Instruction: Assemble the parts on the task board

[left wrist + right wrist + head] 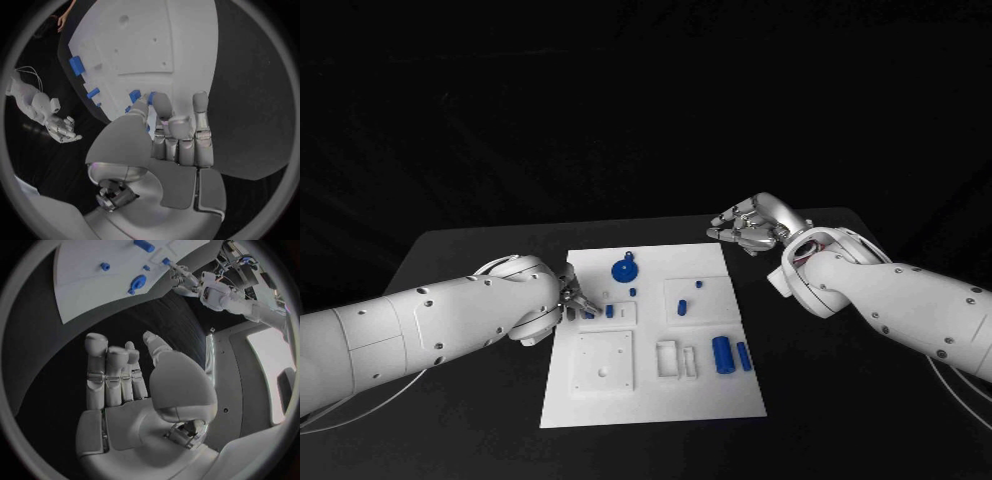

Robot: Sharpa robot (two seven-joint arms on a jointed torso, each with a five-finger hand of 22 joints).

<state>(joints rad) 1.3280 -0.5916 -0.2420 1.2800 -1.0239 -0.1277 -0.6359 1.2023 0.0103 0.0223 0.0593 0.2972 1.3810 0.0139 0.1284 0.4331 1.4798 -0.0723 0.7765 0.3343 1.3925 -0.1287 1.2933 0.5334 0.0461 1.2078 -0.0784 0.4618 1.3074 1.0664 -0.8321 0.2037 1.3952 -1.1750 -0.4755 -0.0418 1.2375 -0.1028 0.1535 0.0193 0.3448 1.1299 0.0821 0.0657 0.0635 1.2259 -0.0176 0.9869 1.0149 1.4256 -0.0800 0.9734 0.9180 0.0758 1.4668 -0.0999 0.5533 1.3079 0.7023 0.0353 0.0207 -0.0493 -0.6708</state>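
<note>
The left hand (571,300) is working at the left edge of the task board (661,400), where its fingertips (157,100) are reaching onto a small blue part (607,312) lying there among a few others; the step in hand looks like setting that piece down and letting go, though whether it is still pinched or only touched, I cannot tell from these pictures. In the left wrist view the fingers are bent by differing amounts, pointing at the board's edge with the thumb alongside, and the blue piece (134,95) is showing between the tips of the thumb and index finger. The right hand (753,226) is hovering off the board's far right corner, above the black table (473,250), holding nothing, with its fingers (109,370) extended side by side and the thumb apart. Elsewhere on the board a blue disc-shaped part (625,268) is lying near the far edge, two blue cylinders (730,355) are lying side by side toward the near right, and a white block (676,360) is sitting beside them. The next move probably calls for a release of the small piece where it is without knocking its neighbours.
</note>
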